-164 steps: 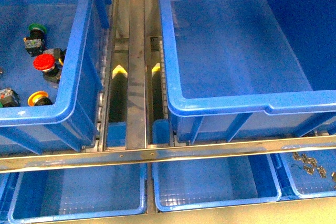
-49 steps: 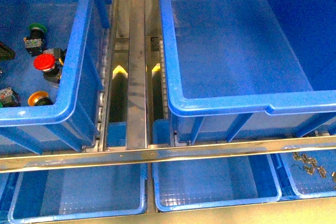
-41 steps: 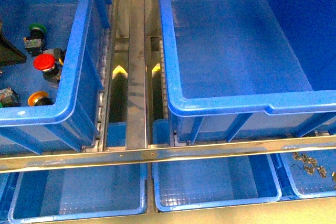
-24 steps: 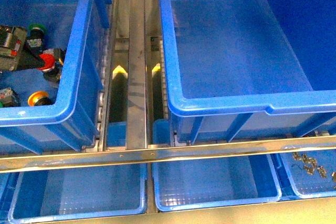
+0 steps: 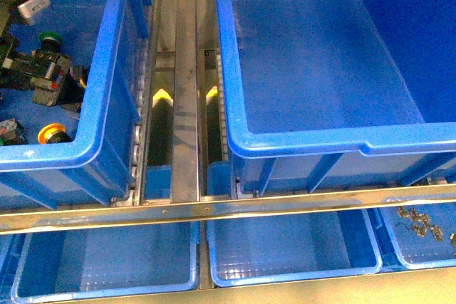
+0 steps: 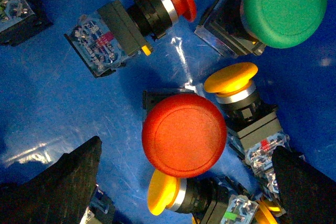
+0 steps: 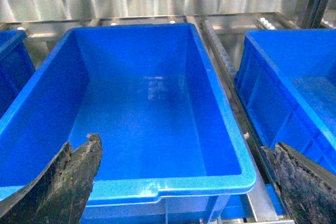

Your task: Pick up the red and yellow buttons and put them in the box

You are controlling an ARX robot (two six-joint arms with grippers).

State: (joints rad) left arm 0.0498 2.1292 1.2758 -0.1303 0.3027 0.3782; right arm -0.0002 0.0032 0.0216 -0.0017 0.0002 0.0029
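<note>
My left gripper reaches into the left bin from the far-left side and points straight down at the floor. Its fingers are spread wide. The red button sits cap-up between them, with neither finger touching it. A yellow button lies just beside that red cap, and a green button lies a little farther off. My right gripper hangs outside the box, fingers apart and holding nothing. The box stands to the right of the bin, across the metal rail.
</note>
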